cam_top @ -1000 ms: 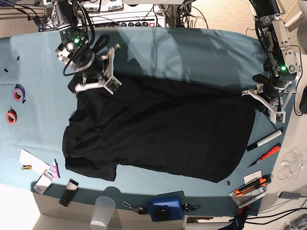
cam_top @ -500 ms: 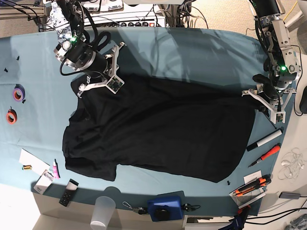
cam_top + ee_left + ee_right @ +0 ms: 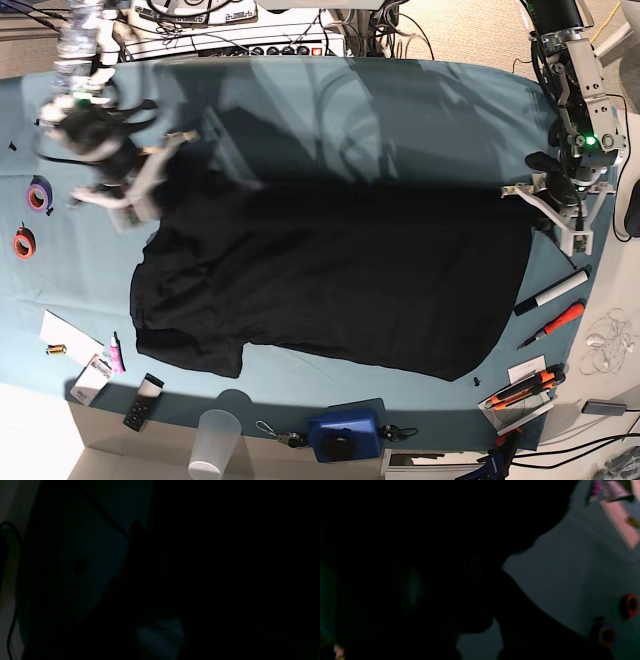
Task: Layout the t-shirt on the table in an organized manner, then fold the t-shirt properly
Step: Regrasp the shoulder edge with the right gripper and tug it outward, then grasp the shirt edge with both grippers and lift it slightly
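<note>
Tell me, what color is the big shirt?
The t-shirt is plain black; the base view shows it best.

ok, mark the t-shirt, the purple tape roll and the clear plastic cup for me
t-shirt [image 3: 340,280]: base view, middle of the torso.
purple tape roll [image 3: 39,195]: base view, on the ring.
clear plastic cup [image 3: 214,443]: base view, side wall.

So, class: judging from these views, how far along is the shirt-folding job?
Done: the t-shirt lies spread mostly flat on the table, with no print showing. In hand: the right pincer, blurred and shut, is at the shirt's far left corner, while the left pincer, also shut, sits at the opposite edge; whether either holds fabric is unclear. Left: straightening the uneven near sleeve, then every fold, as none is visible.
</note>
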{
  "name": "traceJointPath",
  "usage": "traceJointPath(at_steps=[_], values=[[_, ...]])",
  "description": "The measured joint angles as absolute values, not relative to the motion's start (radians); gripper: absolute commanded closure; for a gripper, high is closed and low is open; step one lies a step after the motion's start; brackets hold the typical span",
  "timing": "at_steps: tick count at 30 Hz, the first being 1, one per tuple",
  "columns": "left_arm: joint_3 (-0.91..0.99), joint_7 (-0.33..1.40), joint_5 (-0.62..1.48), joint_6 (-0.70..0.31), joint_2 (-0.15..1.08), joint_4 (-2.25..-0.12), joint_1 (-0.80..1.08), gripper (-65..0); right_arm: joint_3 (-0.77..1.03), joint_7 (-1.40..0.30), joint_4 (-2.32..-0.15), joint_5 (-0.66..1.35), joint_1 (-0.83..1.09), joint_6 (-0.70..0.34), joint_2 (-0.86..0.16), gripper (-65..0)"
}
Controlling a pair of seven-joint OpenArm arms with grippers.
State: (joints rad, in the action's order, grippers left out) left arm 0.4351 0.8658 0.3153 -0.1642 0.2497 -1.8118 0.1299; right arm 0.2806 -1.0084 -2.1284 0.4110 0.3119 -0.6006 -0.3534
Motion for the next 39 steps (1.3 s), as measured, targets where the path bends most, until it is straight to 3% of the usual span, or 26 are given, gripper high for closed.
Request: traceJointPath(at_steps=[7,12,17,22,29,33,39], values=[[0.435,0.871,0.308,-0.165,0.250,-1.812,0.130,0.0,0.281,-1.018,-2.129,0.384,0.374,-0.614,-0.351,0.0],[0.434,0.974,0.177,-0.166,0.249,-1.813,0.130,0.0,0.326,-1.024,-2.129,0.395,0.408,-0.621,-0.349,0.0],[0.432,0.858,0.180,-0.130,0.245,-1.812,0.146,0.0,0.373,-0.941,-2.130,0.401,0.404,-0.624,-0.349,0.0],[0.434,0.842,0.318,-0.260,0.250,-1.811,0.069,0.0,0.373,-0.928,-2.111,0.377,0.352,-0.622,-0.349,0.0],[0.433,0.805,0.318,-0.271,0.249,-1.763,0.037,0.0,0.374,-0.903,-1.929,0.391,0.267,-0.630,-0.348,0.0],[0.433,0.786,0.322,-0.319,0.250,-1.629,-0.006,0.0,0.374,-0.903,-1.816,0.403,0.210,-0.630,-0.348,0.0],[0.433,0.738,0.319,-0.315,0.247,-1.486,-0.057,0.0,0.374,-0.904,-1.732,0.422,0.136,-0.682,-0.345,0.0]])
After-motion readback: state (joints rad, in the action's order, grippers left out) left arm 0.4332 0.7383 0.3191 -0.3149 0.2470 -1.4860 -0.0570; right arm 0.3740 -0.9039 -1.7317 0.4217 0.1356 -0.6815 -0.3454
